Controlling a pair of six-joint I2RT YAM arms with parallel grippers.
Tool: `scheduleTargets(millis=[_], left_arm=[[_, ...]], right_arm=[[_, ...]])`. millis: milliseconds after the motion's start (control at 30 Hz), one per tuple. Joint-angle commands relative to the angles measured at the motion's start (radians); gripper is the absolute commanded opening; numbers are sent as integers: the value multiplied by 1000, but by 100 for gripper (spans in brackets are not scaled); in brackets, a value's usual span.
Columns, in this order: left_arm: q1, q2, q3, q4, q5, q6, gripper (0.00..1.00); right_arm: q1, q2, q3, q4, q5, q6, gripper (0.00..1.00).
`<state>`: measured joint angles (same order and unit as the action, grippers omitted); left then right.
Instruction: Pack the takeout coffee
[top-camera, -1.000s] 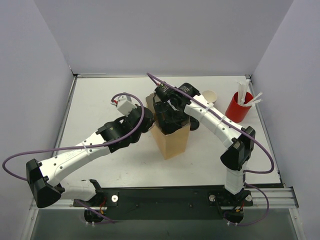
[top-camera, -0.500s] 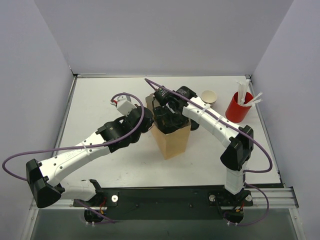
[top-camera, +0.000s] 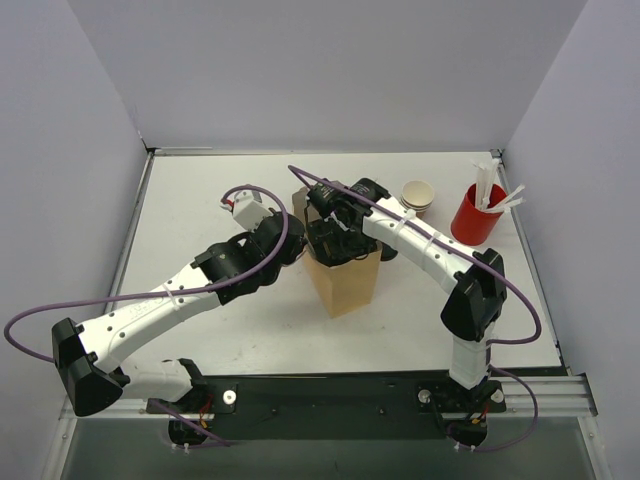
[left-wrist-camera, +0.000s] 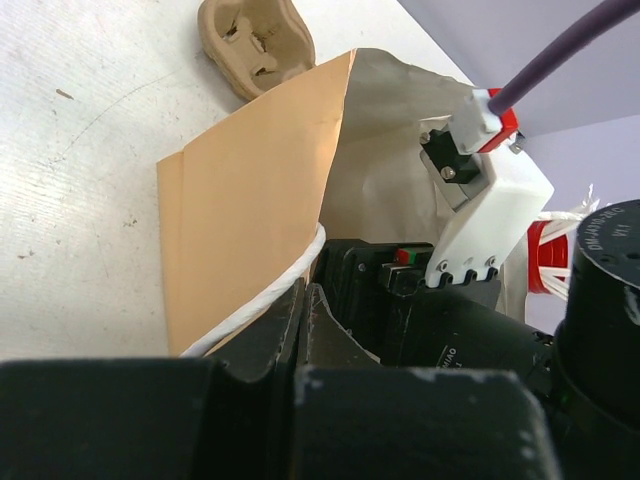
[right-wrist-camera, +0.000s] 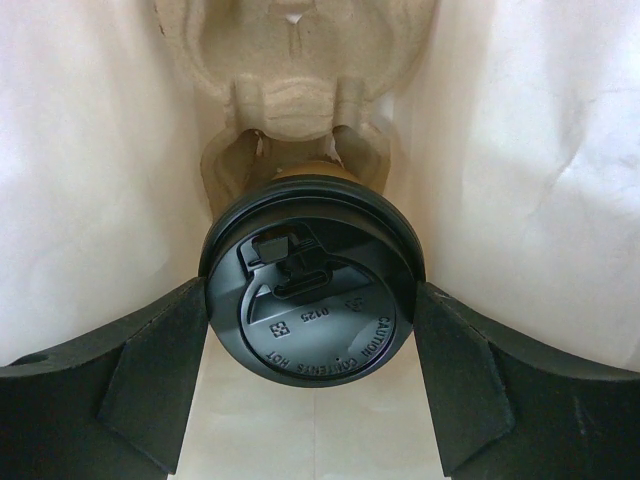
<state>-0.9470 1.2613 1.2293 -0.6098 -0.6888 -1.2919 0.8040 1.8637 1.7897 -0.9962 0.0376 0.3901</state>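
Right gripper (right-wrist-camera: 310, 335) tight on lidded takeout coffee cup (right-wrist-camera: 312, 270) inside brown paper bag (top-camera: 348, 285); left gripper (left-wrist-camera: 305, 310) closed on bag rim

You had a tall brown kraft paper bag (left-wrist-camera: 250, 210), matt and lightly creased, with a white cord handle (left-wrist-camera: 225, 322) of twisted fibre. The takeout coffee (right-wrist-camera: 312, 285) showed a round black plastic lid (right-wrist-camera: 335, 325), smooth, with a weak shine. The beige moulded pulp carrier (right-wrist-camera: 290, 60) looked rough and the red round cup (top-camera: 475, 215) glossy.

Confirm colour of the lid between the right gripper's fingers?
Black, with embossed markings; the lid shows best in the right wrist view.
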Motion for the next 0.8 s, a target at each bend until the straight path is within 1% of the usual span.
scheduleTargets(millis=[0, 367, 767], left_arm=[[7, 6, 41, -19, -6, 36, 0], [7, 10, 61, -27, -3, 55, 0], [7, 18, 70, -27, 2, 59, 0]], right_arm=[[-14, -8, -33, -22, 2, -7, 40], [-20, -14, -52, -18, 1, -2, 39], [-26, -14, -101, 50, 15, 6, 38]])
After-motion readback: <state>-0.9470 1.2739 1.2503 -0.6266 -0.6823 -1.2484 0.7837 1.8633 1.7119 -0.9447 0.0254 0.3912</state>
